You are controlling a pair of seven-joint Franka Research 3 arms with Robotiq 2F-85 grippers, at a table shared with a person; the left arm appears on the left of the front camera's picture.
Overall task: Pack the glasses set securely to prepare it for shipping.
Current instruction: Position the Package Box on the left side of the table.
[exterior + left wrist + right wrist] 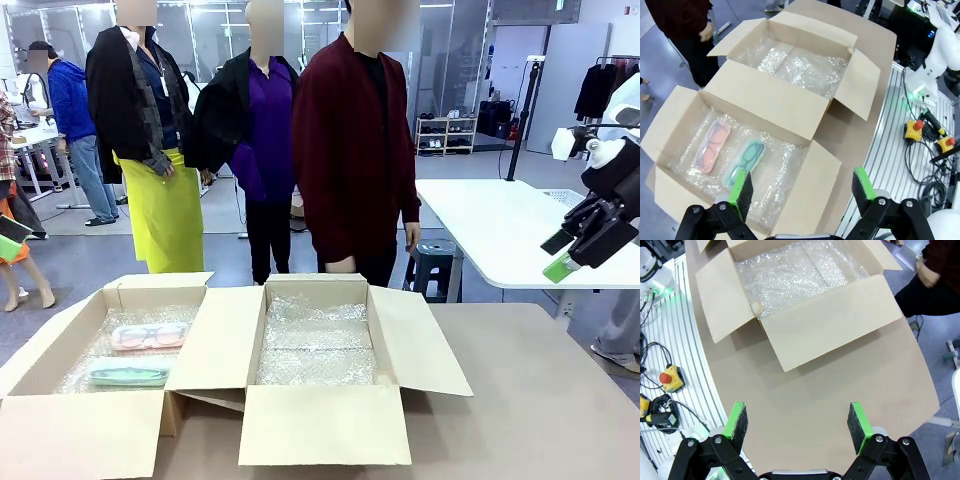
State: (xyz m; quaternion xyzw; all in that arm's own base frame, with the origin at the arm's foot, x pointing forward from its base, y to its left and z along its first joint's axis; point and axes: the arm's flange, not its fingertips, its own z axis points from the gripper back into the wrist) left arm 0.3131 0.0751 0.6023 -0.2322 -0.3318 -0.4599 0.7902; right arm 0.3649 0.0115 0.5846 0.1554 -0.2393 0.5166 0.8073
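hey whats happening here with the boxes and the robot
Two open cardboard boxes lined with bubble wrap sit on the table. The left box holds the pink glasses case and the mint green case, side by side on the wrap; the right box has only wrap in it. Nothing is being handled yet: the left gripper hangs open above the cases, the right gripper is open over bare table, and a person stands at the far side.

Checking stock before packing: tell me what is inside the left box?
On bubble wrap in the left box lie the pink case and mint case; its floor beneath is hidden.
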